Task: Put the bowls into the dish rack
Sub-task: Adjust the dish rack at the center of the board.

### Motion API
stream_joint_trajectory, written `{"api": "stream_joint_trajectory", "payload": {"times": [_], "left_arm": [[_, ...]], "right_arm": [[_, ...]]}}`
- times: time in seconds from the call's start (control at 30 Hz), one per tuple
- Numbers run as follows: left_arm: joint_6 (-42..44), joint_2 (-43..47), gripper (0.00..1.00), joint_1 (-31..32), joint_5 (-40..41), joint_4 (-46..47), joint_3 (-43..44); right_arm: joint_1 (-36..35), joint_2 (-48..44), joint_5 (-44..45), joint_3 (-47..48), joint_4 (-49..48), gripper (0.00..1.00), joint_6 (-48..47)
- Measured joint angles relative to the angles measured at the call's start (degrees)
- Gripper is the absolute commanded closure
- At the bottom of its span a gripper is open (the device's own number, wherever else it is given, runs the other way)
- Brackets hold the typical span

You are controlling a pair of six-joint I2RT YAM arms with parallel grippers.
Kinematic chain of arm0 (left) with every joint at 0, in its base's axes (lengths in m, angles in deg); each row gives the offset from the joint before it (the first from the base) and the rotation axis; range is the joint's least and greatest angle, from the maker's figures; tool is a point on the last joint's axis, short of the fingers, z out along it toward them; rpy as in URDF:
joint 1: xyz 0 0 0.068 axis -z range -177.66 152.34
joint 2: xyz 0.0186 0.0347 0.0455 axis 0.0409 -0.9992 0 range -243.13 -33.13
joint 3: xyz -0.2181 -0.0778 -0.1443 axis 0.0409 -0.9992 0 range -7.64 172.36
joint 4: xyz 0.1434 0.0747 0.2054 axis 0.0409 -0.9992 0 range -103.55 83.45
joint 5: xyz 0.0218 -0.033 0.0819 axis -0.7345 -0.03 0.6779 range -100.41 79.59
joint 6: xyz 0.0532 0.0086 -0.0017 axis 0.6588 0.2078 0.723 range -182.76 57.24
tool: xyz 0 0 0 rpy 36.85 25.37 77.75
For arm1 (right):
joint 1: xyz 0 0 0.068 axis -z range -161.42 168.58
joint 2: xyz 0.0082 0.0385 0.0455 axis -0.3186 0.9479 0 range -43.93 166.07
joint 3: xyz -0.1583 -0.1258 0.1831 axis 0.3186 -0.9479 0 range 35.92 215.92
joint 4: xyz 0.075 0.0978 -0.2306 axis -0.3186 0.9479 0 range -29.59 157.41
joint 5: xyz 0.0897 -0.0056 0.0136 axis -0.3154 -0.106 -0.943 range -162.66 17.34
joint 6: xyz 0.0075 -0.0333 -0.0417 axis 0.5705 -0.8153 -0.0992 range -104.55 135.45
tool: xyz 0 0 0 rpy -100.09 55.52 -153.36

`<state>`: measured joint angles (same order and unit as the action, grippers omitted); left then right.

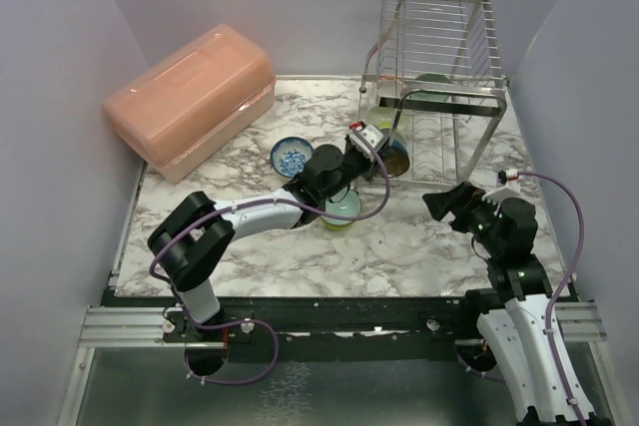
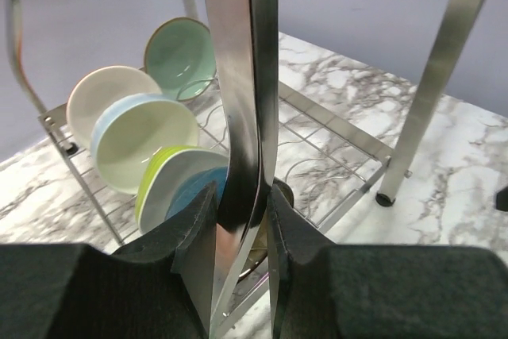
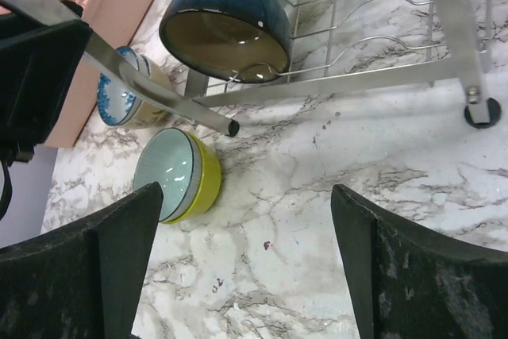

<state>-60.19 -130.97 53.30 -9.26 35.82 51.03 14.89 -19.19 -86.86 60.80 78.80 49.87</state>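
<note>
The dish rack (image 1: 439, 37) stands at the back right. My left gripper (image 1: 364, 137) is shut on a flat steel bar (image 2: 246, 77) of the rack's front left frame. Several bowls stand on edge in the lower tier: white (image 2: 103, 93), pale blue and cream (image 2: 143, 136), lime-rimmed (image 2: 171, 184), mint green (image 2: 181, 53). A dark blue bowl (image 3: 226, 25) leans at the rack's front. A yellow bowl with a mint inside (image 3: 175, 174) and a blue-and-white patterned bowl (image 3: 119, 89) sit on the table. My right gripper (image 3: 246, 196) is open and empty over bare marble.
A pink plastic lidded box (image 1: 190, 97) stands at the back left. The rack's leg with a black foot (image 3: 480, 109) is to the right of my right gripper. Purple walls close in the table on three sides.
</note>
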Motion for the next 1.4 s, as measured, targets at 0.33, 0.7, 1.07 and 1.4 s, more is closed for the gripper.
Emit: {"api": "stream_joint_trajectory", "payload": {"times": [0.33,0.7,1.07,1.4], "left_arm": [[-0.1,2.9,1.0,-5.7,0.8,-2.1,-1.9],[-3.9,7.6,0.17,-7.3,3.3,-5.0,-4.9],[-14.5,24.0,0.01,-9.4,7.3,-6.2,-19.5],[-28.7,26.7,0.19,-9.6,7.5,-25.0,-24.1]], "right_arm": [[0.0,0.5,-0.9,0.0,-0.6,0.09,-0.6],[0.0,1.0,-1.8,-0.1,-0.9,0.09,-0.6],[0.0,1.8,-2.1,-0.3,-1.8,0.09,-0.6],[0.0,3.5,-3.5,-1.2,-2.9,0.09,-1.3]]}}
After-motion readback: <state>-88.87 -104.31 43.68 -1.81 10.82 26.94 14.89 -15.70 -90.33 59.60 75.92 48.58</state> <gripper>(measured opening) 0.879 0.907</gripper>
